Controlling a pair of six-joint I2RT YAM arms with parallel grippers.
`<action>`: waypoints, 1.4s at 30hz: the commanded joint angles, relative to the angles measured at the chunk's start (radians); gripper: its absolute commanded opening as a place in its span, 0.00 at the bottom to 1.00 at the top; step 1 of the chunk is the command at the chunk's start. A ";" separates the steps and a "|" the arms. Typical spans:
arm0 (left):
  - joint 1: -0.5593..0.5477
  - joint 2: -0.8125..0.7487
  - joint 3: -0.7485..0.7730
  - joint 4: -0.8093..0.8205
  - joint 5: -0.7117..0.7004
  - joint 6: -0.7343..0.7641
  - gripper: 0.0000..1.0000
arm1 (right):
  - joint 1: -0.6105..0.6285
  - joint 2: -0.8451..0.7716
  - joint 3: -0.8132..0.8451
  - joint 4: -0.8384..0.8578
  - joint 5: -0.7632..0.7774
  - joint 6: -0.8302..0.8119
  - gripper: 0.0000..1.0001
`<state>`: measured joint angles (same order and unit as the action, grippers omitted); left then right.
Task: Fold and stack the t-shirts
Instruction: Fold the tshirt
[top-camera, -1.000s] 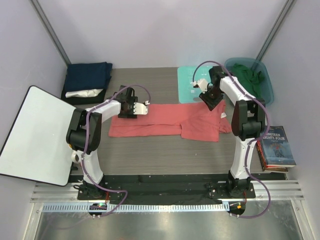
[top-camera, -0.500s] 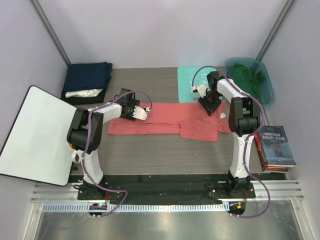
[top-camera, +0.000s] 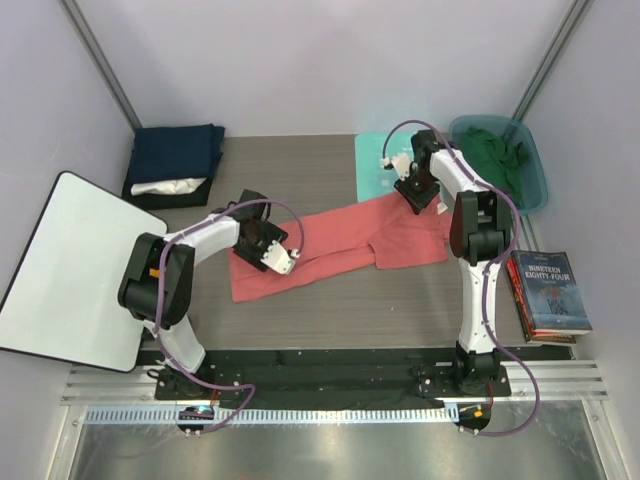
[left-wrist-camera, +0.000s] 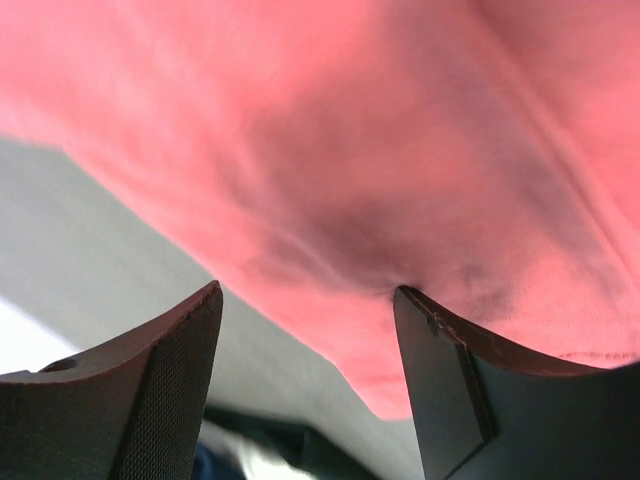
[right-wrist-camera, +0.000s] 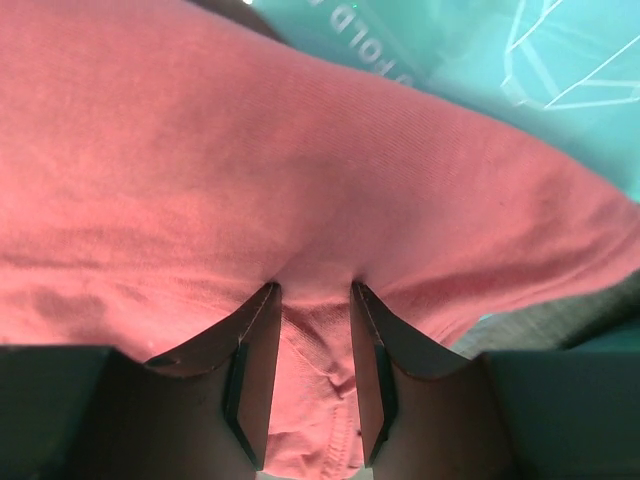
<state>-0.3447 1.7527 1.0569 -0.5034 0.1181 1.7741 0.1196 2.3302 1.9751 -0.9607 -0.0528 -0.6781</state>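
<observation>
Your two grippers are on the coral-red shirt (top-camera: 340, 235) in the middle of the frame.
Just left of the middle, your left gripper (left-wrist-camera: 305, 295) sits over the shirt's left end with its jaws wide apart and nothing between them. The shirt lies slanted, going up to the right. There your right gripper (right-wrist-camera: 315, 290) has its jaws close together, pressing down on the shirt beside the mint-green board (top-camera: 372, 165). Farther back, a dark green shirt (top-camera: 495, 150) lies in a bin (top-camera: 535, 190) at the upper right, and a navy shirt (top-camera: 180, 150) sits at the upper left.
</observation>
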 joint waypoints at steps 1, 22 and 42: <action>-0.085 -0.047 -0.009 -0.201 0.160 0.036 0.71 | 0.026 0.082 0.059 0.111 0.030 -0.017 0.39; -0.349 -0.024 0.078 -0.343 0.161 -0.214 0.71 | 0.130 0.369 0.384 0.425 0.132 -0.044 0.39; -0.387 -0.087 0.161 -0.422 0.204 -0.337 0.75 | 0.230 0.339 0.314 1.039 0.352 0.015 0.60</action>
<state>-0.7246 1.7397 1.1816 -0.8890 0.2668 1.4914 0.3431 2.7659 2.4168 -0.0784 0.2226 -0.7494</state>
